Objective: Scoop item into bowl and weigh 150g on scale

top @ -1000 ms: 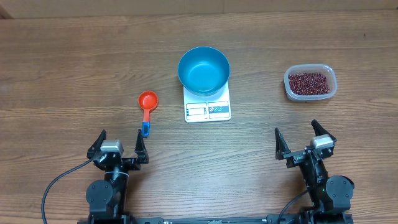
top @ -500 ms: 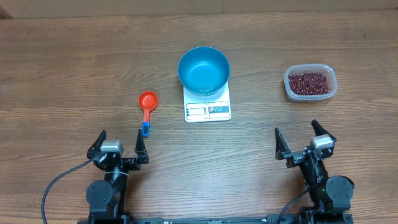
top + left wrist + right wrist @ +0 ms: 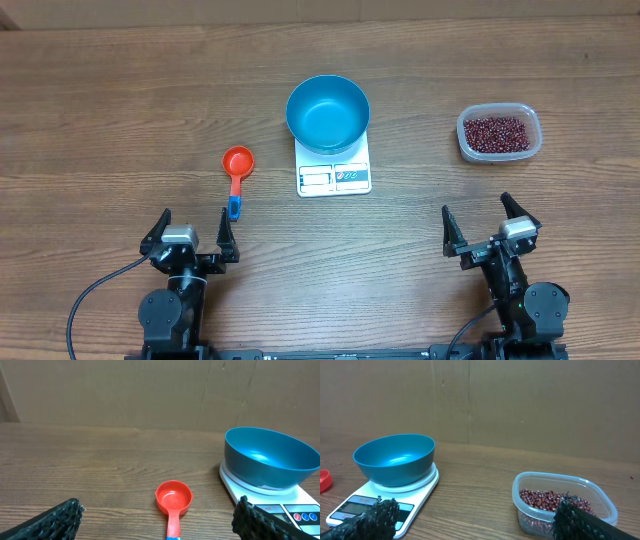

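- Looking down at your table (image 3: pixel 120 90), both arms sit at the near edge, one on the left and one on the right, well apart from each other.
- Your left gripper (image 3: pixel 194 214) has its fingers spread wide with nothing between them, and it's touching nothing.
- Your right gripper (image 3: pixel 476 205) is the same deal: fingers spread wide, nothing in them.
- The bowl (image 3: pixel 327 112) sits upright on the far part of the scale (image 3: pixel 334 178), roughly mid-table. It covers most of the platform, so only the near strip with the display and logo panel shows. Inside it's just bare blue.
- The beans (image 3: pixel 497 131) are heaped in a clear tub (image 3: pixel 463 142) on the right side, about level with the bowl and well apart from the scale.
- The scoop (image 3: pixel 237 165) lies flat to the left of the scale, near it but not touching. Its cup is at the far end, open side up. The handle points near, toward your left gripper, and has a blue tip.
- On the left wrist cam the scoop lies straight ahead between the two fingers, with the bowl and scale off to the right.
- On the right wrist cam the tub is ahead on the right, its near corner partly behind the right finger. The bowl and scale are on the left, and a red sliver of the scoop shows at the left edge.
- I can't read the scale's display from any view, it's too small.
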